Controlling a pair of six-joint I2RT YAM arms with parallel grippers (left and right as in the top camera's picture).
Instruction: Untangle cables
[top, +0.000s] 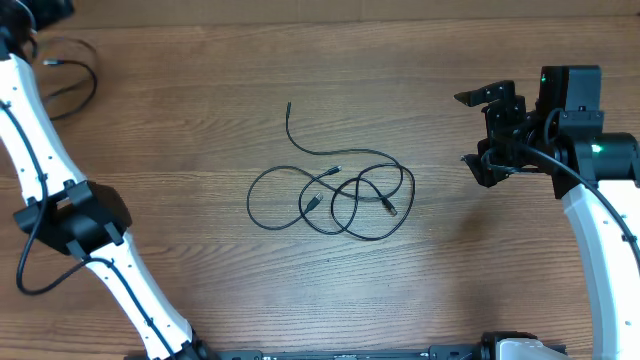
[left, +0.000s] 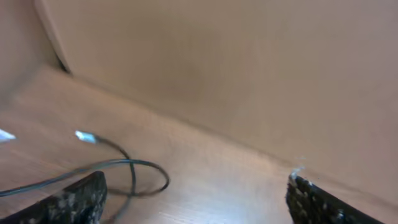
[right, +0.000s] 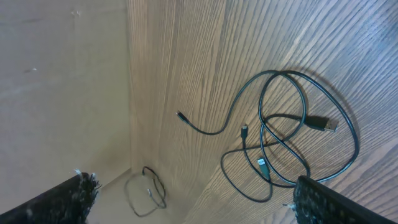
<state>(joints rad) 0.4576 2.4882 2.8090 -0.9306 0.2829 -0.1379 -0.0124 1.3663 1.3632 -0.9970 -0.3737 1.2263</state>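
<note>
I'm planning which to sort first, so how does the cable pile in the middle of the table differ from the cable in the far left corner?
The middle pile is several cords crossing in overlapping loops; the corner cable looks like one cord in a loose open curl. The pile sits centrally; the corner cable lies far off at the left, alone. Both are thin, black, plug-ended and lying free.

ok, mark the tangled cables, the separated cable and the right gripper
tangled cables (top: 333, 188): overhead, central loop crossing
separated cable (left: 132, 163): left wrist, strand crossing
right gripper (top: 463, 128): overhead, midway between open jaws
</note>
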